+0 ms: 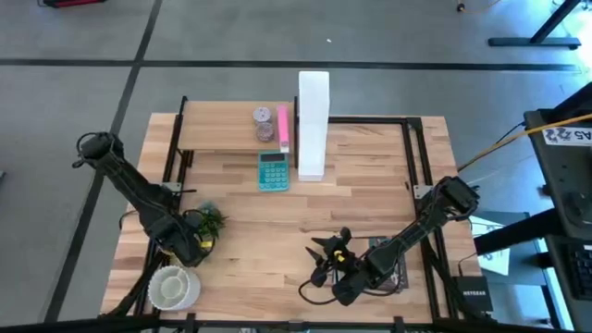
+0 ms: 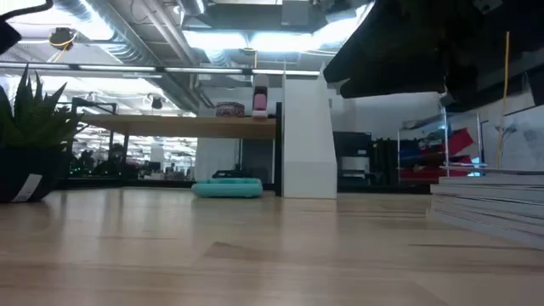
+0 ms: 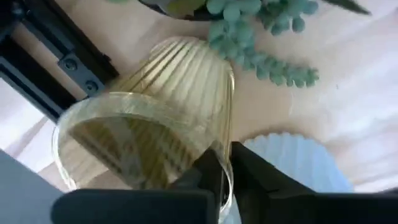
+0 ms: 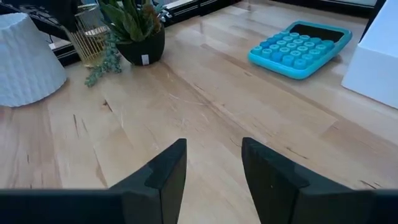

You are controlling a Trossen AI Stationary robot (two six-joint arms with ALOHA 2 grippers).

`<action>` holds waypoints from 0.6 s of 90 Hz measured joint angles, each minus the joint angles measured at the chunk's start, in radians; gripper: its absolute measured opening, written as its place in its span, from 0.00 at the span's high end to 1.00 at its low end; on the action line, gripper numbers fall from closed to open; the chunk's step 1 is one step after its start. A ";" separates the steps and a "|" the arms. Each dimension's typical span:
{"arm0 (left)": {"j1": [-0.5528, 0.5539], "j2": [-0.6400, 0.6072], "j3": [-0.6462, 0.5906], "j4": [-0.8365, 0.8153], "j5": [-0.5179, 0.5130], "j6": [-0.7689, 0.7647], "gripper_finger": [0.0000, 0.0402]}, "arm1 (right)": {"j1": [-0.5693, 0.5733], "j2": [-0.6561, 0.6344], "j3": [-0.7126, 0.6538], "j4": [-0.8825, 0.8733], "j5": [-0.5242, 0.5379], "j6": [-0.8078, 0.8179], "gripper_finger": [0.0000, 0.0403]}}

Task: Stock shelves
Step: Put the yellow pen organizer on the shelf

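At the near-left of the counter, the left tool is pressed nearly together on the rim of a ribbed amber glass, with the glass wall caught between its fingers and the glass tilted. A white ribbed pot stands just beside it, nearer the front edge, and a small plant just beyond. The coming move turns on where the shelf lies from this tool: away across the counter, at the far edge, and slightly to the right. The shelf's long axis runs left to right. Its left stretch is bare, while a jar and a pink item stand at its right end. The left arm looks the nearer one to that bare stretch (so the carry would be mostly straight away from the front edge, and upward, since the plank is raised). A teal calculator lies on the counter just in front of the shelf's right end. The white box stands upright against that end. Farther right, near the front, the right tool hovers low with its fingers spread and nothing between them. It points toward the plant, and a stack of books lies by that arm.
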 joint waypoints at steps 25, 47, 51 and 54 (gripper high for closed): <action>0.075 -0.033 0.177 -0.274 -0.010 0.102 1.00 | 0.000 0.000 0.000 0.005 0.007 0.000 0.66; 0.209 -0.034 0.439 -0.381 -0.110 0.249 1.00 | -0.001 0.000 0.000 0.005 0.016 0.000 0.66; 0.246 -0.033 0.488 -0.382 -0.150 0.305 1.00 | -0.001 0.000 0.000 0.005 0.024 0.000 0.66; 0.278 -0.031 0.521 -0.384 -0.181 0.350 1.00 | -0.001 0.000 0.000 0.005 0.028 0.000 0.66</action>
